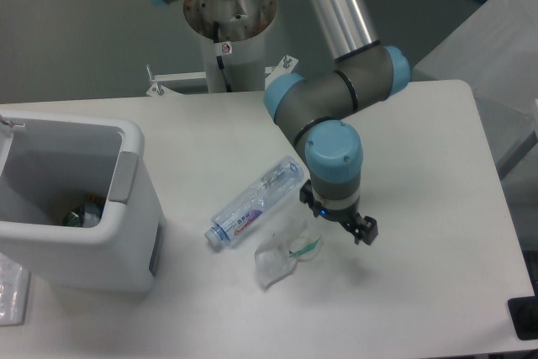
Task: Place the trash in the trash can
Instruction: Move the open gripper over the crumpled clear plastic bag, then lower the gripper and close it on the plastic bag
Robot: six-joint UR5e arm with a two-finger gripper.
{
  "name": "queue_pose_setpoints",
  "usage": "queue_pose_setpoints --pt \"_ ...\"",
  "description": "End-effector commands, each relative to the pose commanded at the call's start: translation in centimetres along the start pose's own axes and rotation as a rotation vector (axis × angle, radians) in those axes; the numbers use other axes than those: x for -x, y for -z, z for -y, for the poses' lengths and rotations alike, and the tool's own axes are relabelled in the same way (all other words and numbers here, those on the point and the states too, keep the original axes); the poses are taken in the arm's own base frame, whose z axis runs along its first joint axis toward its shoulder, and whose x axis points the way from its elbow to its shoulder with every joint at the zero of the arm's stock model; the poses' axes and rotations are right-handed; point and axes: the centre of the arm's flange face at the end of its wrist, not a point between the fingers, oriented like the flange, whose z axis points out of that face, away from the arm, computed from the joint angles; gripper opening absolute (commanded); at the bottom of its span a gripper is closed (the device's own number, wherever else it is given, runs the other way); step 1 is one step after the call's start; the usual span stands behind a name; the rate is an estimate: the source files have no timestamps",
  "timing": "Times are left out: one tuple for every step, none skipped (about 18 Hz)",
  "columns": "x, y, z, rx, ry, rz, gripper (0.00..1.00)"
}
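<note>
Just left of the fingers [338, 213] lies the wrapper [287, 251].

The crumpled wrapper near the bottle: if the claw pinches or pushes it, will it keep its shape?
Probably not. The wrapper looks thin, translucent and creased, so it likely folds and flattens under a pinch. It seems light and may slide across the table if pushed.

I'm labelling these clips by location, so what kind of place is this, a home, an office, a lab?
Most likely a robotics lab or test cell, not a home. An industrial arm is bolted to a pedestal behind a plain white table, and the bottle, wrapper and trash can look staged.
</note>
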Motion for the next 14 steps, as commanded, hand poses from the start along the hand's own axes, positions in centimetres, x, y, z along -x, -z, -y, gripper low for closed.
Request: queue_pose_setpoints --pt "-0.2 0.1 0.4 -0.007 -0.003 -0.005 1.00" --pt "-0.5 0.2 1.1 -0.023 -0.006 -0.009 1.00" --pt "-1.0 0.4 2.1 -0.049 -0.014 -0.015 1.00" --pt "-1.1 0.3 2.6 -0.074 -0.006 -0.023 1.00" --pt "-1.2 0.3 3.0 -0.090 0.007 -0.029 1.00" --pt "-1.3 0.3 3.5 -0.106 0.011 -0.035 1.00" --pt "-1.4 0.3 3.7 -0.116 0.009 -0.038 1.00" --pt "-1.5 0.4 3.9 -0.127 0.009 -0.038 0.98" --pt "-1.4 0.4 4.1 -0.136 0.015 -0.037 0.91" --pt "-1.6 0.4 4.4 -0.146 0.038 -0.041 0.78" --pt "-1.8 0.3 4.7 -0.148 0.070 -0.047 0.59" --pt "-2.0 0.3 5.1 -0.149 0.099 -0.046 0.36" --pt "-2.1 0.2 5.5 -0.148 0.122 -0.048 0.16" --pt "-1.9 0.4 5.8 -0.150 0.138 -0.046 0.00"
